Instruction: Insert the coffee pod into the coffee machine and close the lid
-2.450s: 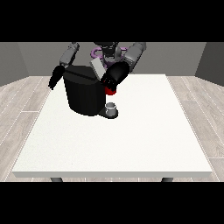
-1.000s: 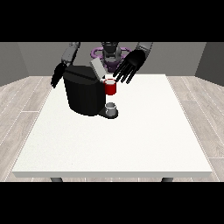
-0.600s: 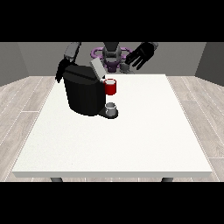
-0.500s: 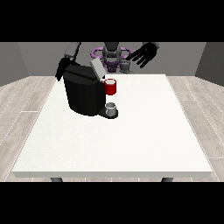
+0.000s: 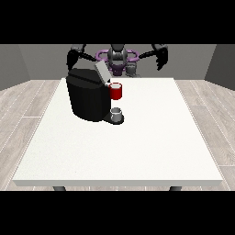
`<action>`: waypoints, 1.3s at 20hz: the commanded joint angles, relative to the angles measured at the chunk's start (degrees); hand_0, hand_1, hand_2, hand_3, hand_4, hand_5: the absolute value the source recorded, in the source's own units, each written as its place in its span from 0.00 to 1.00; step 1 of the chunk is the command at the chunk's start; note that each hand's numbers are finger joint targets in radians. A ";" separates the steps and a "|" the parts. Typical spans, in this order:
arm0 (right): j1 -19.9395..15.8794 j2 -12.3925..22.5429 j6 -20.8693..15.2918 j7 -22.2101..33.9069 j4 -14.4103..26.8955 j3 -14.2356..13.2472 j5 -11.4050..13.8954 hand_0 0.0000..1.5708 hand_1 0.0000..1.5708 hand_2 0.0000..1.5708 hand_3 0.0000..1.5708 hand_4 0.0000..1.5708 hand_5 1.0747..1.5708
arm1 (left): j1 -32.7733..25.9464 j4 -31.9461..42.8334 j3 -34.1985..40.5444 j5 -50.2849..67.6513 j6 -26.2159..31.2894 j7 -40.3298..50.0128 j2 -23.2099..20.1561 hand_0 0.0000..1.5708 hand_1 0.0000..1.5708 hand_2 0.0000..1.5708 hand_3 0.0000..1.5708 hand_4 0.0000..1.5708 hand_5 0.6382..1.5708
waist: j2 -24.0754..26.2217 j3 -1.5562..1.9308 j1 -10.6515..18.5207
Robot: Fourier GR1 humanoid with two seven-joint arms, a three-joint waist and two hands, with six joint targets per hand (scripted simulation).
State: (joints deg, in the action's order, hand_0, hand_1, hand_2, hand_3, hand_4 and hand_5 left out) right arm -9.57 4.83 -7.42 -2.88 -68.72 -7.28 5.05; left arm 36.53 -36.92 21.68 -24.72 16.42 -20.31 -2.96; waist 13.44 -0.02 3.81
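Lifting clear since earlier, the robot hand at the view's right [image 5: 161, 58] now hangs well apart from the machine [image 5: 89, 96] with fingers apparently relaxed, holding nothing, while the other robot hand [image 5: 72, 58] hovers behind it, its fingers unreadable; a grey cup sits at the machine's base on the desk [image 5: 137, 147].

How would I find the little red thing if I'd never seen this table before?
Start at the big white table and look for the black coffee machine towards the back, at the view's left side. The red thing at the machine sits at its upper front, just above a small grey thing on the base. It is the only red thing there.
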 commanded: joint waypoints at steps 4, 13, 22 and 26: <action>-4.12 1.88 4.96 6.03 -6.58 2.82 -0.95 0.00 0.00 0.00 0.00 0.04 1.00 | -5.95 -1.87 0.76 2.98 1.86 4.04 -0.13 0.00 0.00 0.00 0.00 0.26 1.00 | 5.35 0.02 1.86; -10.59 5.16 6.37 6.79 -4.82 -0.51 -2.23 0.00 0.00 0.00 0.00 0.00 1.00 | -10.19 -14.08 -4.04 8.86 3.53 8.66 2.83 0.00 0.00 0.00 0.00 0.23 1.00 | -0.12 0.05 6.31; -16.95 3.81 7.19 9.88 1.27 -3.32 -7.39 0.00 0.00 0.00 0.00 0.06 1.00 | -14.05 -22.96 -10.02 12.79 -0.11 9.43 2.29 0.00 0.00 0.00 0.00 0.23 1.00 | -5.99 0.04 6.99; -21.51 5.55 6.82 10.67 5.58 -5.26 -8.52 0.00 0.00 0.00 0.00 0.11 1.00 | -15.78 -28.66 -14.57 15.60 -2.88 11.82 2.92 0.00 0.00 0.00 0.00 0.18 1.00 | -8.42 0.04 7.77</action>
State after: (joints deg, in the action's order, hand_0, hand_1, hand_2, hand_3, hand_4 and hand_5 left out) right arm -28.28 10.25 0.01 6.36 -65.94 -11.98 -2.82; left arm 22.91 -61.05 9.82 -10.81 15.15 -10.43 -0.59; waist 6.72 0.01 11.06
